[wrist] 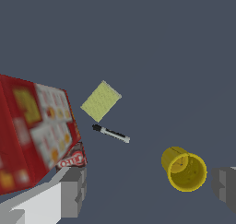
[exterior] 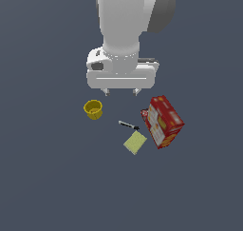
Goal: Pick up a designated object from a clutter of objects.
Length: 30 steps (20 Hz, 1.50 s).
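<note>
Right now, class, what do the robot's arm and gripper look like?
The arm is glossy white and rounded, with a grey patch at one joint. The gripper has a wide white boxy body with a dark opening on one side. Its fingers are short, grey and blocky. No cables show.

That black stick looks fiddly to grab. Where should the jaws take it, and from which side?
Probably from straight above, jaws closing across the middle of the black stick. It lies flat and very thin, so only its narrow width fits. One end sits near the yellow-green square, so staying mid-length seems safer.
</note>
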Each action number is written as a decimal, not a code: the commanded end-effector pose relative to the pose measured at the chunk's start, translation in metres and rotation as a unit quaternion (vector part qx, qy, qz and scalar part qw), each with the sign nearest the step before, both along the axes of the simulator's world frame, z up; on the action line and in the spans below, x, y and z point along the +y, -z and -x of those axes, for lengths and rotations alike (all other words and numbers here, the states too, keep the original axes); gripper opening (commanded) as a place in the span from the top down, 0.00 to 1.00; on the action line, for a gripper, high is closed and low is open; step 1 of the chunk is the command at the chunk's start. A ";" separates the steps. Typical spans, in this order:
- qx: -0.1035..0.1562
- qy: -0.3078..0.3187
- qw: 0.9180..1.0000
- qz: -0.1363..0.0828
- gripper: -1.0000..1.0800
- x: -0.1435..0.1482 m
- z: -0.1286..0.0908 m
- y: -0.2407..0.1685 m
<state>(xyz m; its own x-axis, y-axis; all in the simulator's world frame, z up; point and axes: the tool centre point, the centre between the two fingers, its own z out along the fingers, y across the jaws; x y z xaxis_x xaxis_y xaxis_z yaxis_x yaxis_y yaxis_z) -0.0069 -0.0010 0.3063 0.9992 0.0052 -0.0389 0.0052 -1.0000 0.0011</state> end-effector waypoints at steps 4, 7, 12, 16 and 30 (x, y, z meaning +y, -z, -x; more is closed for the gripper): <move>0.000 -0.003 1.000 0.001 0.04 -0.001 0.000 0.001; 0.001 -0.010 1.000 0.004 0.04 -0.004 0.000 0.005; 0.003 -0.015 1.000 0.006 0.04 -0.008 0.000 0.006; 0.002 -0.017 1.000 0.006 0.04 -0.008 -0.001 0.008; 0.001 -0.118 0.993 0.010 0.04 -0.003 -0.003 0.055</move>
